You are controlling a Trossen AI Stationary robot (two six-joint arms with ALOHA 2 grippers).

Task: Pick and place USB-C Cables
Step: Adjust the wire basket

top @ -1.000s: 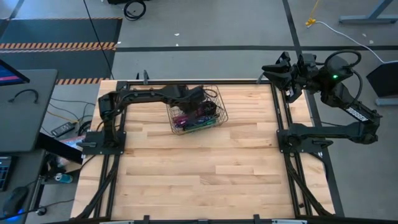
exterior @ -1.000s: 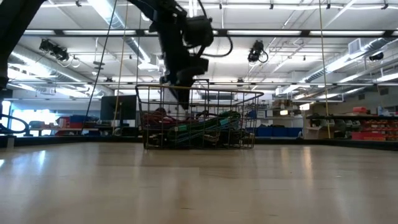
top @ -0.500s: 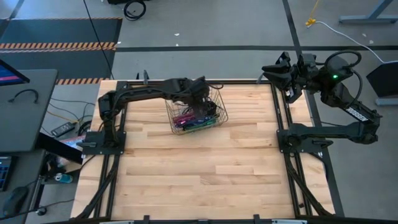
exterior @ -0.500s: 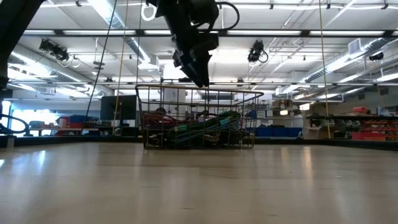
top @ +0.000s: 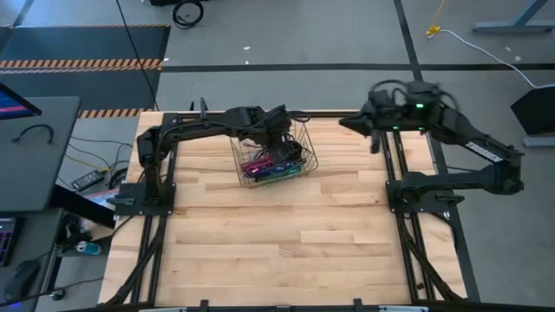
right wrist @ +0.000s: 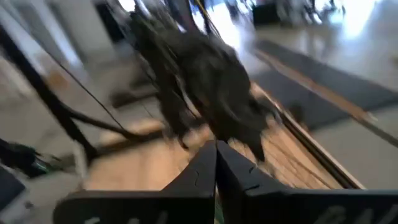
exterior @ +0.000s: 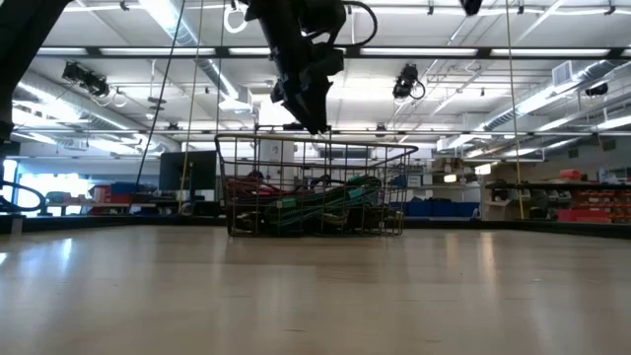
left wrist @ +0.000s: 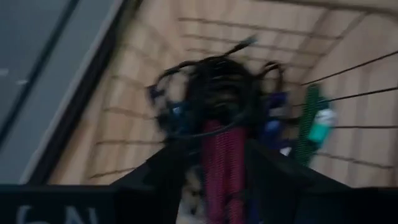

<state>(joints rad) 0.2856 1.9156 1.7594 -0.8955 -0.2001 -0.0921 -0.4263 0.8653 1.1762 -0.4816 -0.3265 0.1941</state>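
Observation:
A wire basket [top: 274, 161] stands on the far part of the wooden table [top: 286, 247]. It holds a heap of USB-C cables [left wrist: 219, 118] in black, magenta, blue and green. My left gripper [exterior: 317, 122] hangs just above the basket's rim, pointing down at a slant. It is open, and through the gap between its fingers the left wrist view shows the cables lying in the basket. My right gripper [top: 346, 122] is raised over the table's far right part, to the right of the basket. It is shut, with nothing in it [right wrist: 216, 152].
Black frame rails [top: 392, 165] run along the table's left and right sides, where the arm bases stand. The near half of the table is bare wood. A desk with a screen [top: 17, 104] stands off the table's left edge.
My left gripper has risen out of the basket to just above its rim; the cables stay in the basket. My right arm has swung from the far right corner toward the table's left, bringing its gripper in over the table toward the basket.

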